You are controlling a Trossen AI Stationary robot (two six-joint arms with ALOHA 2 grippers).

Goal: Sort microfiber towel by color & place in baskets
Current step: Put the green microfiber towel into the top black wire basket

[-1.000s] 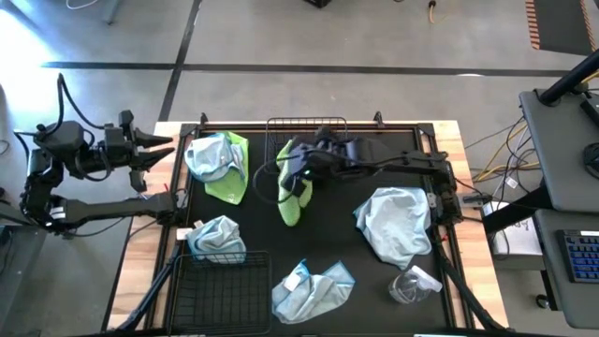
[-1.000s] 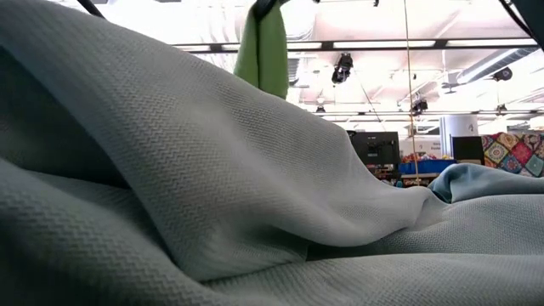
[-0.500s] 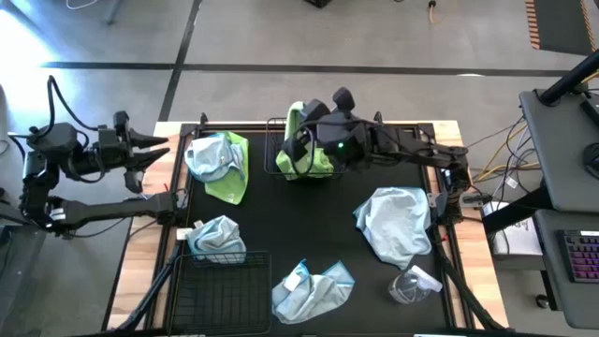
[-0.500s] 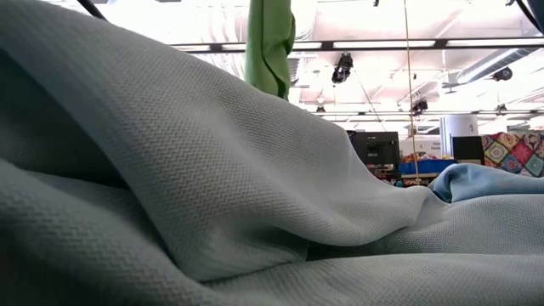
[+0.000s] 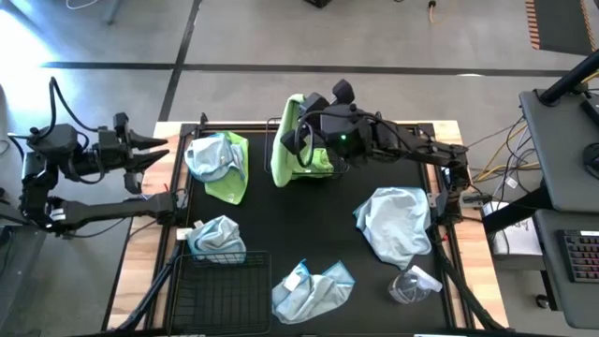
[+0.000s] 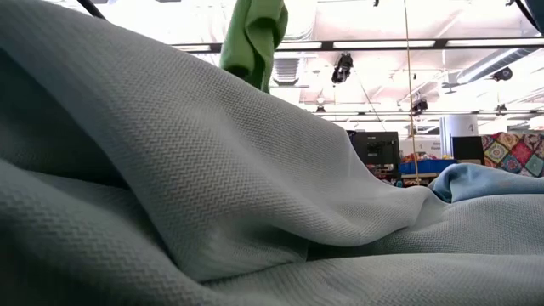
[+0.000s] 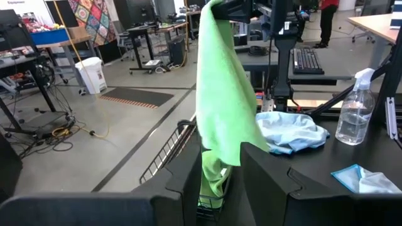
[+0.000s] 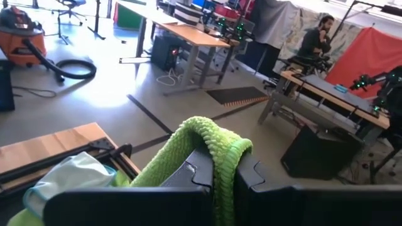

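My right gripper [image 5: 307, 131] [image 8: 223, 174] is shut on a lime green towel [image 5: 288, 140] [image 7: 221, 94] [image 6: 252, 38] over the far wire basket [image 5: 309, 124] [image 7: 164, 149]. My left gripper [image 5: 161, 146] [image 7: 221, 179] waits open off the table's left edge, pointing at that basket. A green towel with a pale blue one on it [image 5: 218, 164] lies far left. Pale blue towels lie near left [image 5: 218, 237], near the middle [image 5: 314, 288] and right [image 5: 393, 223]. A second basket [image 5: 220, 285] sits at the near edge. My right gripper pinches a bunched fold at the green towel's upper end [image 8: 217, 141] between its two fingers [image 8: 188, 171], which come about level from the table's right. The towel drapes over the fingertips and hangs slack below them, lifted clear of the table.
A clear spray bottle [image 5: 410, 284] [image 7: 355, 110] stands near the table's right near corner. One pale blue towel [image 6: 212, 187] lies right in front of the low camera and fills its view. Bare black mat shows in the middle [image 5: 309, 225].
My right gripper has carried the green towel from the middle of the table toward the far edge and up, over the far basket. The hanging towel has swung toward the table's left. My left arm has kept still.
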